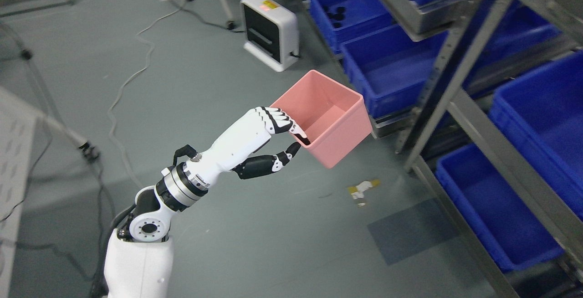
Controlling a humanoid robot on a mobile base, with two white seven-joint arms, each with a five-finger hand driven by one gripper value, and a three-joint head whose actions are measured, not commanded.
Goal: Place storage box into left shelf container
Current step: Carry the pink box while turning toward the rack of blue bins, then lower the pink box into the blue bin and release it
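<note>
Head view: the left hand (273, 129) pinches the near wall of the pink storage box (325, 115), fingers (284, 122) over its rim, thumb outside below; the box hangs tilted above the floor (182, 84); beyond the fingers, to their right, blue shelf containers (387, 68) sit open.

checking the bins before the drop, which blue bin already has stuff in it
The far blue bin at the top of the picture: dark round items lie in it. The blue bin just behind the pink storage box, held by the left hand, shows none.
</note>
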